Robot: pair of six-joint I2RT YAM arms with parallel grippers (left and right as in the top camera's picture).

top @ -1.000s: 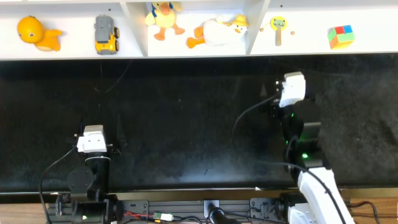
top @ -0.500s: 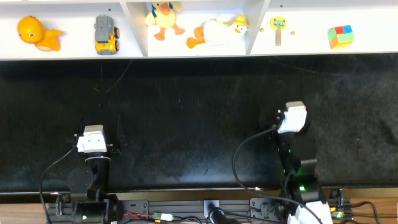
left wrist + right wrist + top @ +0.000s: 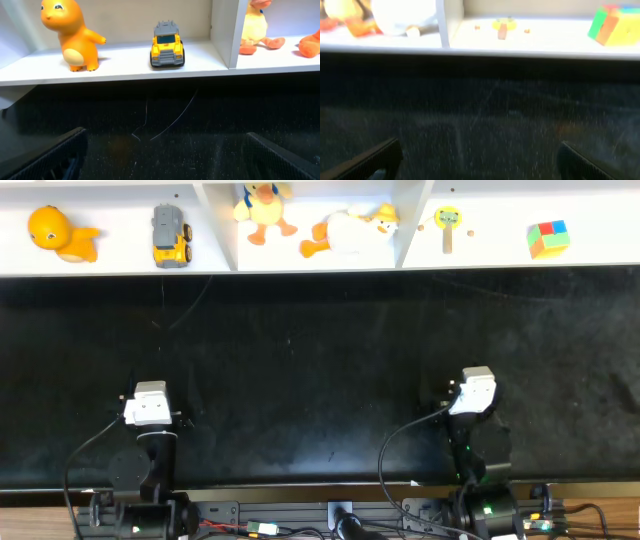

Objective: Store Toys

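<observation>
Toys stand in a white shelf along the table's far edge: an orange figure [image 3: 60, 232] [image 3: 72, 32], a yellow truck [image 3: 171, 235] [image 3: 167, 44], a yellow plush duck [image 3: 262, 208] [image 3: 256, 25], a white plush duck [image 3: 348, 230] [image 3: 402, 15], a small yellow rattle [image 3: 447, 222] [image 3: 504, 25] and a colour cube [image 3: 547, 237] [image 3: 616, 24]. My left gripper [image 3: 157, 388] [image 3: 165, 135] is held well above the black mat near its base, open and empty. On the other side, my right gripper [image 3: 471, 378] [image 3: 477, 150] is also open, holding nothing, far from the shelf.
A black mat [image 3: 320, 360] covers the whole work surface between the arms and the shelf. White dividers [image 3: 222, 225] [image 3: 414, 225] split the shelf into compartments. Cables run along the front edge [image 3: 330, 525].
My right arm has drawn back from the middle of the mat toward its base, its gripper empty. The left arm has stayed put.
</observation>
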